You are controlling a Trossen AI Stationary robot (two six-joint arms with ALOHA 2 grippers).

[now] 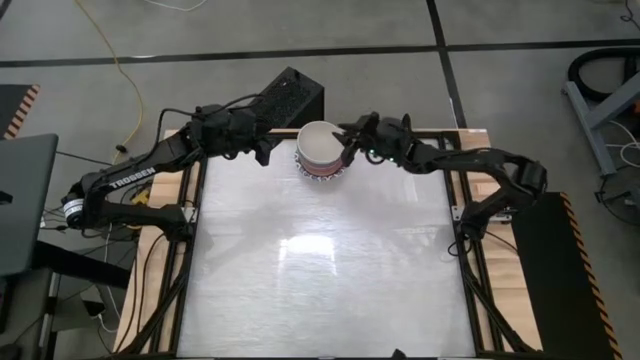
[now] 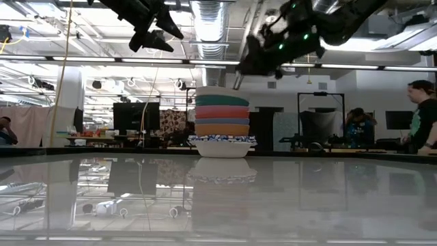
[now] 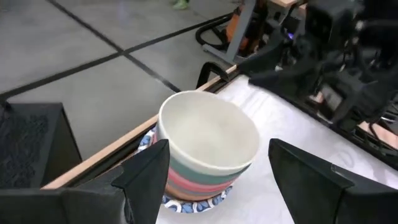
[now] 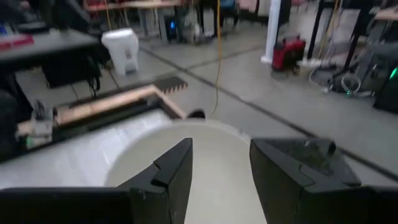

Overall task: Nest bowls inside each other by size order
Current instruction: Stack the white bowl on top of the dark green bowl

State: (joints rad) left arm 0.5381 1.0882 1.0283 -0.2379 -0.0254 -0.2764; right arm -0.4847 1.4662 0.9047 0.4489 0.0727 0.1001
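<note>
A stack of nested bowls (image 1: 320, 150) stands at the middle of the table's far edge. From the top it shows a cream bowl (image 2: 222, 91), a teal one (image 2: 222, 100), a pink-red one (image 2: 222, 113), a blue-grey one, an orange one (image 2: 222, 128) and, at the bottom, a white bowl with a blue patterned rim (image 2: 222, 145) that rests on the table. My left gripper (image 1: 268, 150) is open and empty, up in the air left of the stack (image 3: 205, 149). My right gripper (image 1: 350, 145) is open just above the right side of the cream bowl's rim (image 4: 186, 155). My right gripper hangs over the cream bowl's right rim (image 2: 240, 89), slanting down from the table's right. One fingertip (image 2: 237, 82) comes very close to the rim. I cannot tell whether it touches.
A black box (image 1: 290, 95) stands on the floor just beyond the table's far edge, behind the stack. The white table top (image 1: 320, 270) stretches bare toward the near edge. People (image 2: 423, 116) stand in the room far behind the table.
</note>
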